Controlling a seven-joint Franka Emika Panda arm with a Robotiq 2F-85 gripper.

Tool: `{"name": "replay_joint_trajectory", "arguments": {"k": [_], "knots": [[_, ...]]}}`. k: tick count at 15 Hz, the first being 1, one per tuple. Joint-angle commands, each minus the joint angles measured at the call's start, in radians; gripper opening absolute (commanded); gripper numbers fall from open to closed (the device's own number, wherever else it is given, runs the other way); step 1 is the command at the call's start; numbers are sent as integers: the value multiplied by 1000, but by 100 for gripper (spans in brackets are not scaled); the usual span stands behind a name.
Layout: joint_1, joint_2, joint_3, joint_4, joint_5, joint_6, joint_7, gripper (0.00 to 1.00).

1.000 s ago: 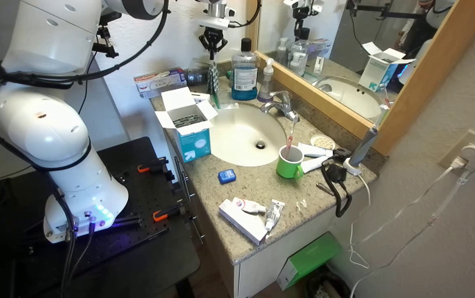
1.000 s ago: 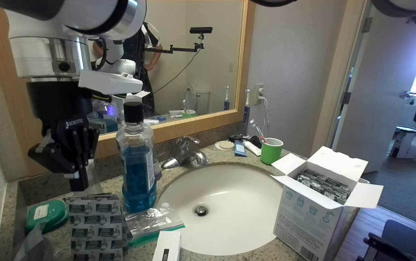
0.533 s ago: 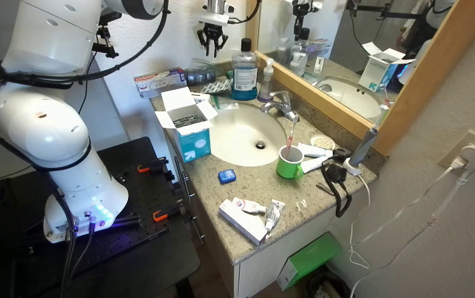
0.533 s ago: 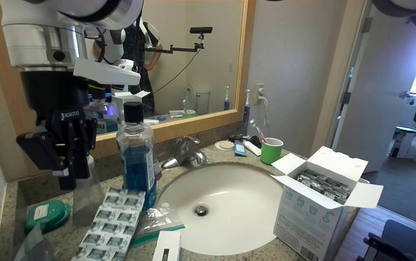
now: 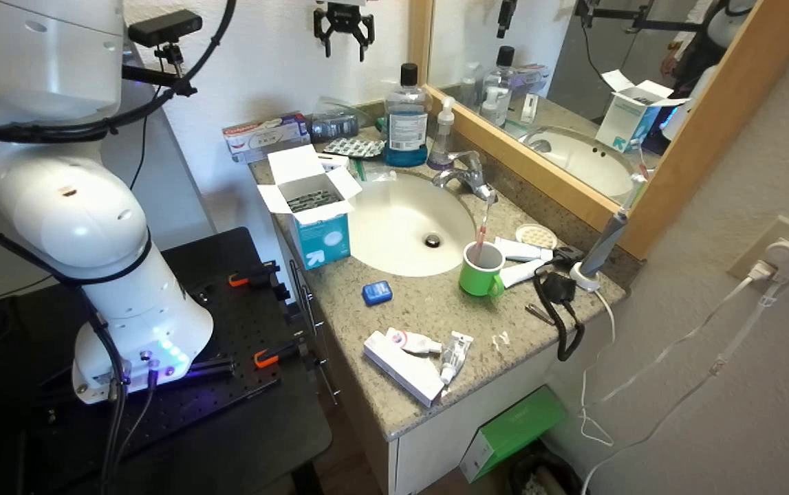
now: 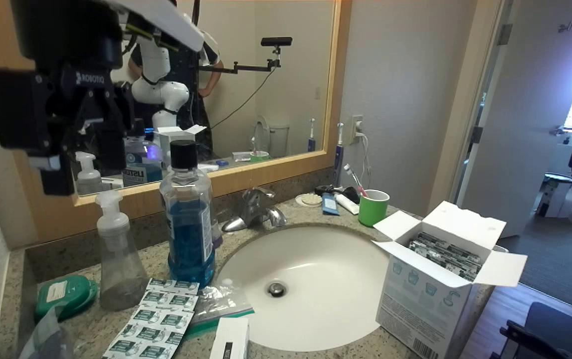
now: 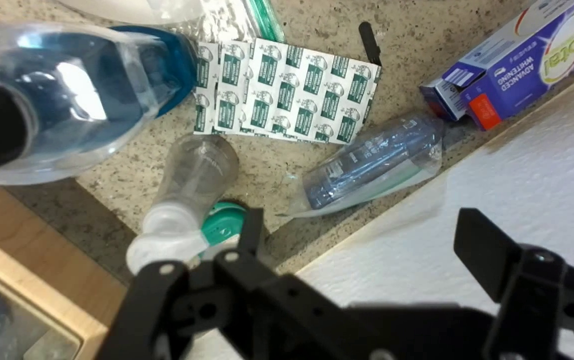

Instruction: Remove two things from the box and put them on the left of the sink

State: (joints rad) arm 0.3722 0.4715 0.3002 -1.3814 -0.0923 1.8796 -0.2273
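Note:
The box (image 5: 322, 237), teal and white with its flaps up, stands at the sink's rim, and patterned sachet strips (image 6: 445, 255) fill it. More silver-and-green sachet strips (image 7: 297, 90) lie overlapping on the counter beside the sink (image 6: 315, 284), close to the mouthwash bottle (image 6: 188, 234); an exterior view shows these loose strips (image 6: 156, 324) left of the basin. Well above them hangs my gripper (image 5: 344, 55). Its jaws are spread wide, and nothing sits between the fingertips in the wrist view (image 7: 359, 232).
A clear pump bottle (image 6: 118, 254), a green case (image 6: 66, 296) and a zip bag (image 6: 221, 299) surround the strips. A toothpaste carton (image 7: 532, 65) and a wrapped dark item (image 7: 372, 160) lie along the wall. The faucet (image 5: 463, 175) and mirror frame border the counter's back.
The sachet strips hung from my shut fingers a second ago. They have been let go, tipped over and settled flat on the counter. My gripper has opened and risen.

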Motion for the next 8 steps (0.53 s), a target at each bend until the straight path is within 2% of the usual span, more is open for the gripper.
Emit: {"name": "replay_joint_trajectory", "arguments": {"k": [1,6,7,8], "knots": [[-28,-243,2,-239,4,88,16,100],[-70,-520,-16,-452,47,138,52,100],[-47,-375,-1,-297,8,73,23,100],[-57,-427,-5,-339,20,83,34,100]]}}
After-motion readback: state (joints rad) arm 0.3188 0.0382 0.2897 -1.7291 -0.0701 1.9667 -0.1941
